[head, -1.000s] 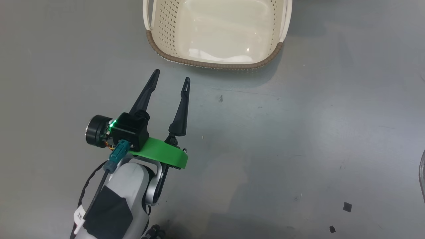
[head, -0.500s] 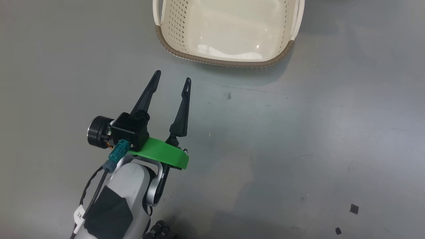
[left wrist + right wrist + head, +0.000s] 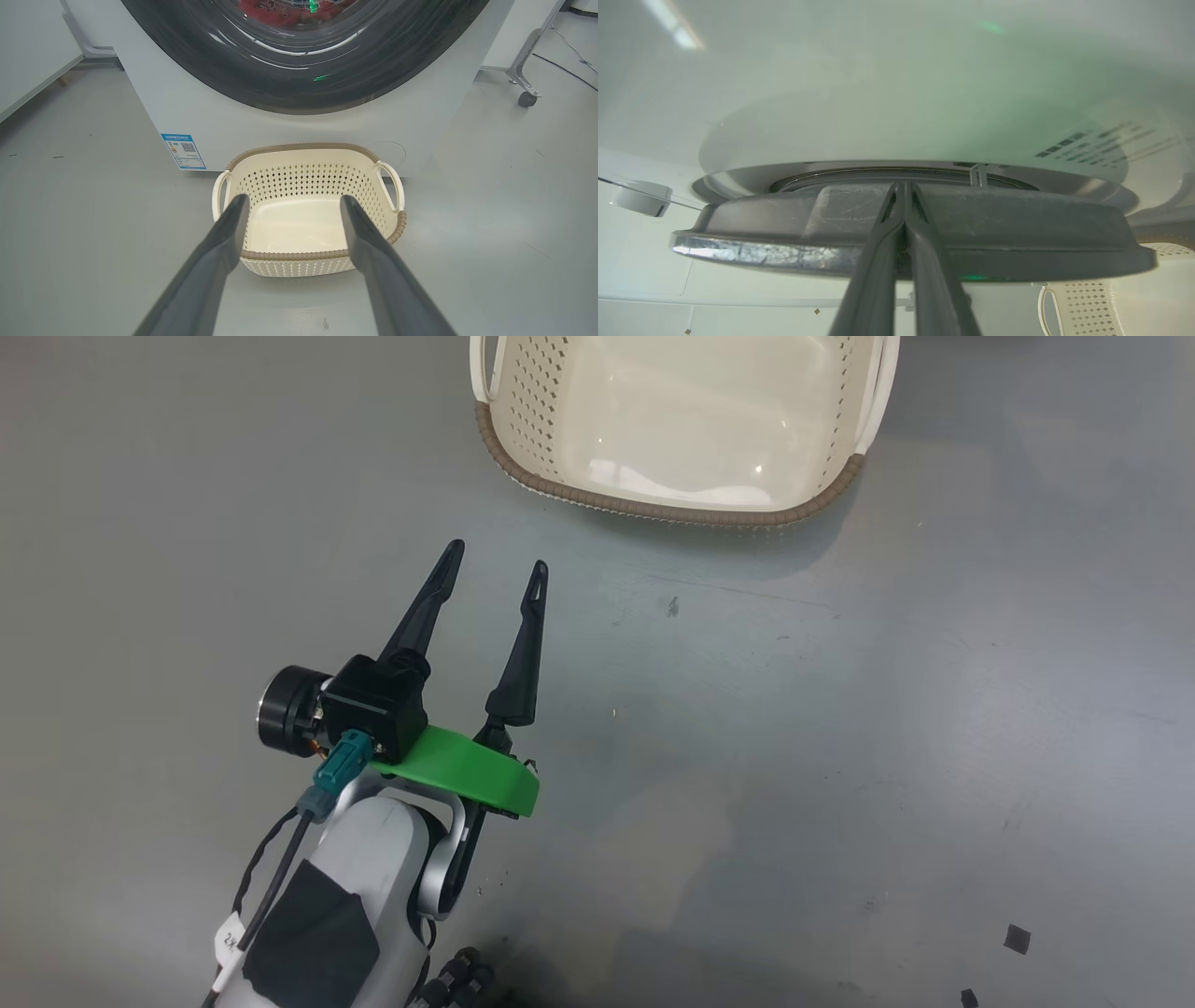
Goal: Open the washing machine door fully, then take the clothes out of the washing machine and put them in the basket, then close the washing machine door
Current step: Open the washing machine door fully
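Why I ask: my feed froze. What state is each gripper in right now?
Left gripper: open, holding nothing.
Right gripper: closed, tips at the washing machine door, nothing held.

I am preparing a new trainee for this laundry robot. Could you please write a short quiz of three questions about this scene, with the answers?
1. True or false: the basket already holds some laundry.
2. Choose one. The left pincer is: A) open and empty; B) shut on a jersey; C) hooked on a basket handle.
3. Short answer: what colour are the clothes seen through the glass of the washing machine door?

Key: 1 false, it is empty; 2 A; 3 red.
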Motion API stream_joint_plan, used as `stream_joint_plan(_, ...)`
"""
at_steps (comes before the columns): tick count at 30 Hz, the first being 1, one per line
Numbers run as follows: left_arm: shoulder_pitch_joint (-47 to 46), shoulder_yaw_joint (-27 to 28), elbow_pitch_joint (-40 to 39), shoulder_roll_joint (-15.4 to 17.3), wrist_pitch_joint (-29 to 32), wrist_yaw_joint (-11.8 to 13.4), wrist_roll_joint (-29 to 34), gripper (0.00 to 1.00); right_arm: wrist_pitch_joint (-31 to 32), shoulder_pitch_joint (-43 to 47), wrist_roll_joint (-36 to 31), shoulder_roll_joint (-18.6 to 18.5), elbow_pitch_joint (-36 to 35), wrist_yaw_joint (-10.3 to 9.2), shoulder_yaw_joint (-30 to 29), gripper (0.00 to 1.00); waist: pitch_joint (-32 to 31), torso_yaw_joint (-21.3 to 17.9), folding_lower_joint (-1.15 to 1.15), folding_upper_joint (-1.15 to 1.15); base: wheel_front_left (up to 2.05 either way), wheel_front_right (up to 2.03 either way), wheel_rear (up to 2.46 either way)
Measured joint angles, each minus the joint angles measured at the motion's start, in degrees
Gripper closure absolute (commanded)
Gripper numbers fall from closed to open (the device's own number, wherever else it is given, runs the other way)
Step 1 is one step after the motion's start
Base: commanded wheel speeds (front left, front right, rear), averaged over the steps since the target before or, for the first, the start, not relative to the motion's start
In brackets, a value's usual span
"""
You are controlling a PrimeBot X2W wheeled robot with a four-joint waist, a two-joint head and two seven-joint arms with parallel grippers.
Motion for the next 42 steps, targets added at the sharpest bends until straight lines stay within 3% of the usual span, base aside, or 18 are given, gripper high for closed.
stream_joint_plan(16,0.0,-1.3,0.0,-0.1,0.0,0.0,-0.3,0.0,4.3,-3.6,3.6,-0.8,7.3,-0.01,-2.9,1.0,-0.2,1.1,0.0,0.0,0.0,0.0,0.0)
stream_joint_plan(42,0.1,-0.2,0.3,-0.1,0.0,0.0,-0.2,0.0,8.9,-6.4,4.1,-1.6,17.3,-0.08,-3.4,1.0,-1.7,1.4,0.0,0.0,0.0,0.0,0.0)
